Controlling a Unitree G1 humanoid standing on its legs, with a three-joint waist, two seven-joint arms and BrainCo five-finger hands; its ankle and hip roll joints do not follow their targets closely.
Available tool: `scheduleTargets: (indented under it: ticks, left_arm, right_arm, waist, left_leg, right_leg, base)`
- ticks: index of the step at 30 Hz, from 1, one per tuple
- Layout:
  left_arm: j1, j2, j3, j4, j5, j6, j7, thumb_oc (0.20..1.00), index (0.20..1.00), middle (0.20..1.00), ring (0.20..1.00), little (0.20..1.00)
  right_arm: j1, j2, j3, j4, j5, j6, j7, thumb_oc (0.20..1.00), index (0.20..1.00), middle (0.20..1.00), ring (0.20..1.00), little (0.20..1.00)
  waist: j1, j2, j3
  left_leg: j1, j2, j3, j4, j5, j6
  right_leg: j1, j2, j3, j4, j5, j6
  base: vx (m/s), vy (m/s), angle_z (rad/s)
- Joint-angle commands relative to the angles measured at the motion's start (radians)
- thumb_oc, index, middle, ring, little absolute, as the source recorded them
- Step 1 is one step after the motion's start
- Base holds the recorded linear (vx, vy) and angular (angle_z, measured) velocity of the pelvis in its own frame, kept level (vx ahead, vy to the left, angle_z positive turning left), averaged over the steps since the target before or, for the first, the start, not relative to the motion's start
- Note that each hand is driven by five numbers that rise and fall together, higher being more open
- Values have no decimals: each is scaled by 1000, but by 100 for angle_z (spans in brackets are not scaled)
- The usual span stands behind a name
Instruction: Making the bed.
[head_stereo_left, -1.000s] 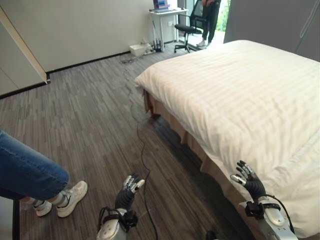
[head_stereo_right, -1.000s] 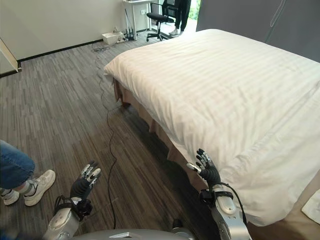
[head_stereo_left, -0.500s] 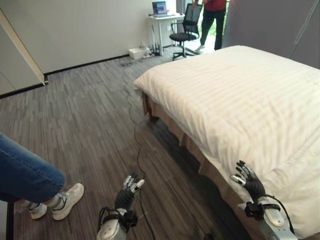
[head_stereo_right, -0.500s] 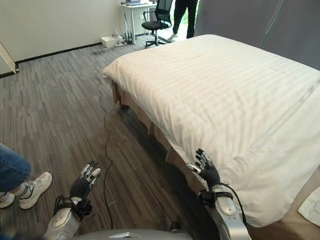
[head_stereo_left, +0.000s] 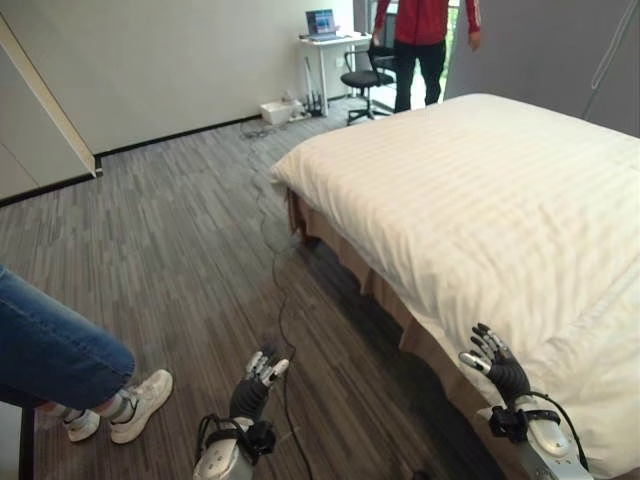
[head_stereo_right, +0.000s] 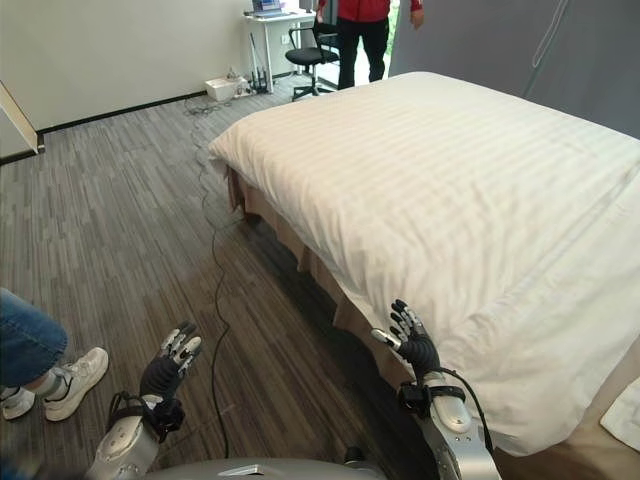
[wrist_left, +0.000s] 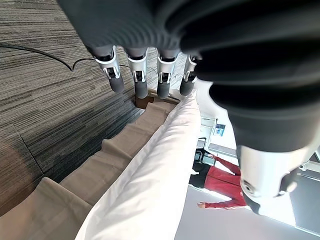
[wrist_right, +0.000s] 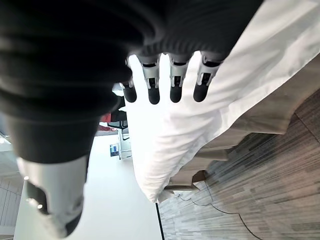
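Looking down, I see my right hand (head_stereo_right: 412, 344) spread just beside the bed's white duvet (head_stereo_right: 450, 190), my left hand (head_stereo_right: 168, 368) spread over the floor (head_stereo_right: 120, 200).

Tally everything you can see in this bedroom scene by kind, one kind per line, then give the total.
Beds: 1, the bed under a white duvet
Desks: 1, the white desk
Office chairs: 1, the black chair
Laptops: 1, the laptop on the desk
People: 2, person in red, person in jeans
Robot hands: 2, left hand, right hand
Total: 8
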Motion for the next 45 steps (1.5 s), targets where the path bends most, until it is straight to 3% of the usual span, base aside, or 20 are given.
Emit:
scheduleTargets:
  ticks: [1, 45]
  left_arm:
    - [-50, 18, 14, 8, 7, -59, -5, 1000, 1000, 1000, 1000, 1000]
    - [-63, 16, -3, 15, 22, -55, -12, 1000, 1000, 1000, 1000, 1000]
  right_arm:
    - [-67, -8, -5, -18, -17, -50, 4, 1000, 1000, 1000, 1000, 1000]
    - [-84, -10, 15, 7, 6, -42, 20, 1000, 1000, 1000, 1000, 1000]
  waist:
    - [1, -13, 31]
    - [-2, -13, 46]
  left_leg:
    - [-11, 21, -72, 11, -6, -17]
    - [12, 23, -67, 11, -10, -15]
  right_leg:
    - [67, 6, -15, 29, -81, 28]
    - [85, 6, -10, 31, -82, 30]
  base:
    - [0, 0, 0]
    - [0, 1, -1]
